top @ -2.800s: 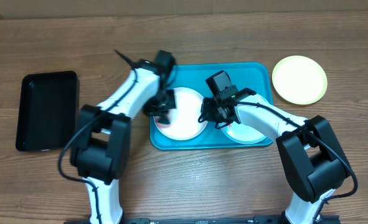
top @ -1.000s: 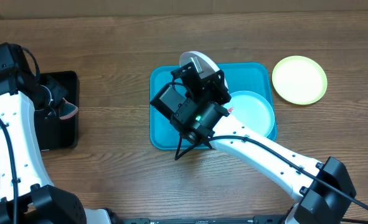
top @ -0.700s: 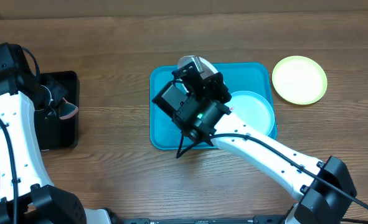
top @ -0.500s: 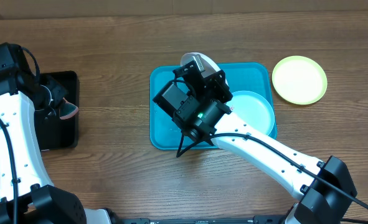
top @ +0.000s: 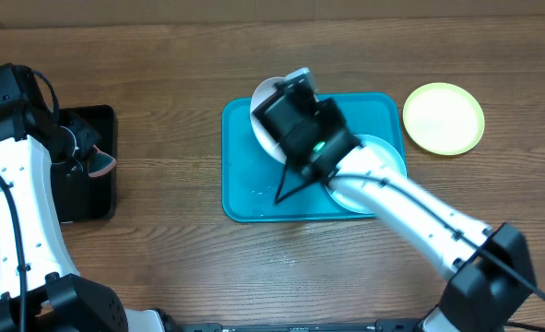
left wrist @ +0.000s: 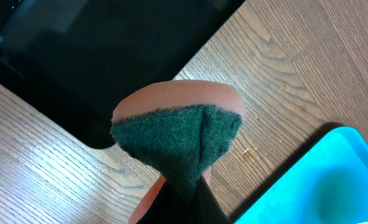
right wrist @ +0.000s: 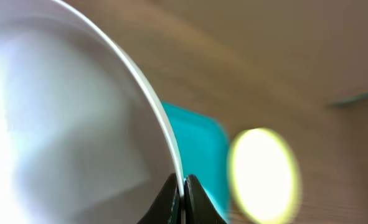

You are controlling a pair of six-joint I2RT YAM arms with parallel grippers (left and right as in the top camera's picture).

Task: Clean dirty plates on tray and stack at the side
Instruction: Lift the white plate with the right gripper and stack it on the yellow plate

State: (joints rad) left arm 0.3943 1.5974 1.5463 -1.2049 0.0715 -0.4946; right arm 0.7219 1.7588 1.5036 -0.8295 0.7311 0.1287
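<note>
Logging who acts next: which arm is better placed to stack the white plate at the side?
Right. The right gripper is shut on the white plate, held over the far edge of the tray, toward the yellow-green plate. The left gripper holds a sponge by the black tray.

A brown wood-grain table fills nearly the whole overhead view, its grain running left to right. Along the far edge runs a paler tan strip. The light is even and soft, with no hard shadows. In the left wrist view a few pale specks dot the wood. The right wrist view shows the white plate close up, with the tray and the yellow-green plate blurred behind it.
</note>
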